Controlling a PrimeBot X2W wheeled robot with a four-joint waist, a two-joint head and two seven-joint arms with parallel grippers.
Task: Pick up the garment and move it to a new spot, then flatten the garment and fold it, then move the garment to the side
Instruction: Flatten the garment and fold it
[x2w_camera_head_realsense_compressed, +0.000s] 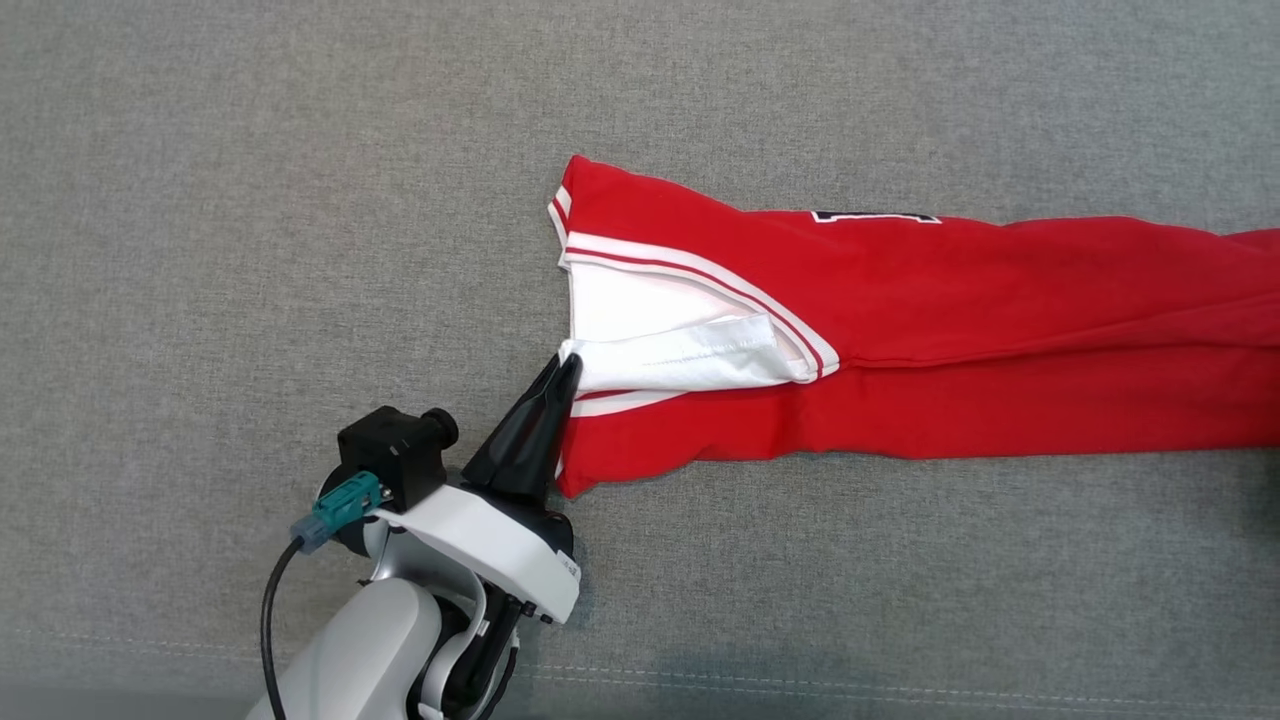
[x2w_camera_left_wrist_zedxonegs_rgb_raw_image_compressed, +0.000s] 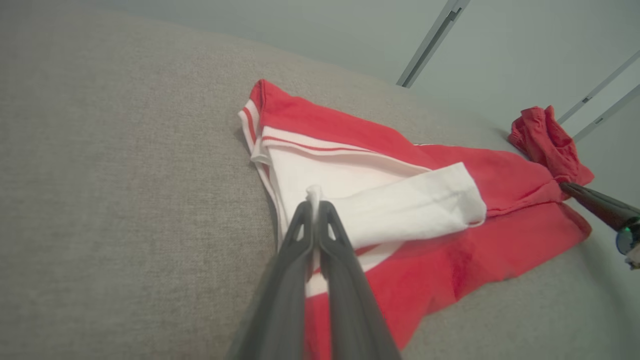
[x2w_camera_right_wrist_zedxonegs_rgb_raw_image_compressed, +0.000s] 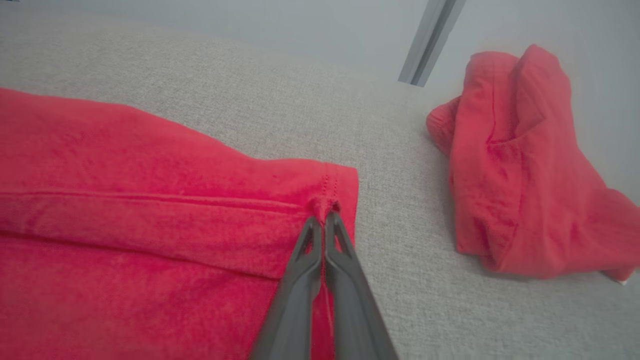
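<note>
The garment (x2w_camera_head_realsense_compressed: 900, 300) is a red jersey with white sleeves and white-striped trim, folded into a long band across the grey cushion. My left gripper (x2w_camera_head_realsense_compressed: 565, 365) is shut on the end of its white sleeve (x2w_camera_left_wrist_zedxonegs_rgb_raw_image_compressed: 400, 205) at the band's left end; in the left wrist view my left gripper (x2w_camera_left_wrist_zedxonegs_rgb_raw_image_compressed: 315, 202) pinches a bit of white cloth between its fingertips. Over at the other end, my right gripper (x2w_camera_right_wrist_zedxonegs_rgb_raw_image_compressed: 325, 212) is shut on the red hem corner of the garment (x2w_camera_right_wrist_zedxonegs_rgb_raw_image_compressed: 150, 210). The right gripper's dark fingers (x2w_camera_left_wrist_zedxonegs_rgb_raw_image_compressed: 597, 205) show at the far edge of the left wrist view.
A second, crumpled red cloth (x2w_camera_right_wrist_zedxonegs_rgb_raw_image_compressed: 520, 175) lies on the cushion beyond the garment's right end, also seen as the crumpled red cloth (x2w_camera_left_wrist_zedxonegs_rgb_raw_image_compressed: 547, 140). The grey cushion (x2w_camera_head_realsense_compressed: 250, 250) stretches bare to the left, with a stitched seam (x2w_camera_head_realsense_compressed: 900, 690) near its front edge. A pale wall with metal rails (x2w_camera_left_wrist_zedxonegs_rgb_raw_image_compressed: 430, 42) stands behind.
</note>
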